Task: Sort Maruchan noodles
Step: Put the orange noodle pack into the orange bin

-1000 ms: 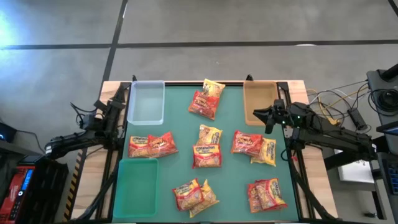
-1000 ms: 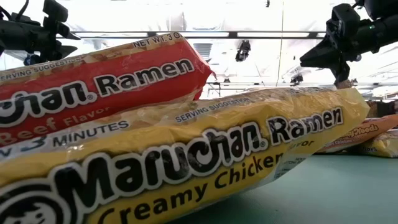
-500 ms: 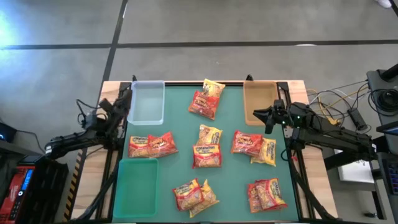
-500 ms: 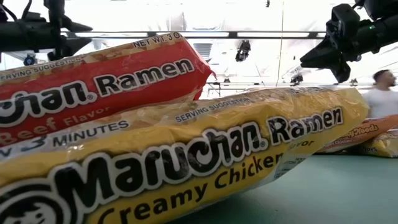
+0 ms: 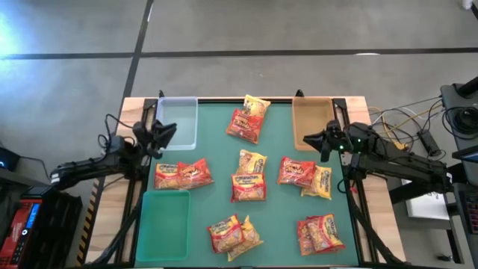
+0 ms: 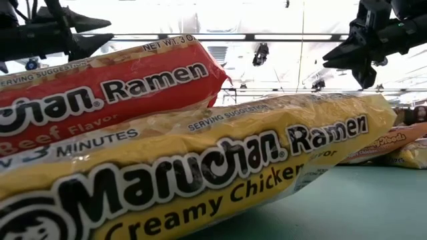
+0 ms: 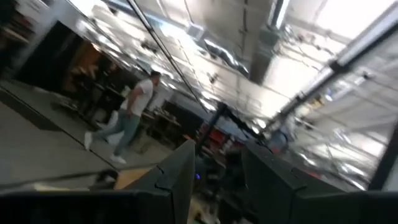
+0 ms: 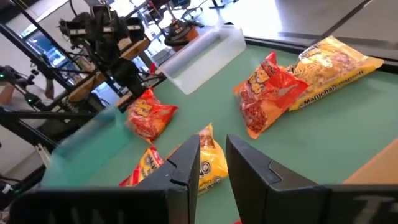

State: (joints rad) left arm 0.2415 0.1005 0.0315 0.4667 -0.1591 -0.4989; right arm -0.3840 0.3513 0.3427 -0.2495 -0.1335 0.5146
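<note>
1. Maruchan noodles (image 5: 249,177), crinkly red and yellow plastic ramen packets, lie scattered in pairs across green mat; none in a tray yet.
2. Trays: clear plastic tray (image 5: 176,123) far left, tan tray (image 5: 311,121) far right, green tray (image 5: 164,224) near left.
3. Step, I judge: approach, pre-pick. Next needs descent onto one packet w/ jaws around it.
4. Left gripper (image 5: 169,131) raised by clear tray, fingers apart, holding nothing.
5. Right gripper (image 5: 308,139) raised over tan tray's near end, narrow gap, empty.
</note>
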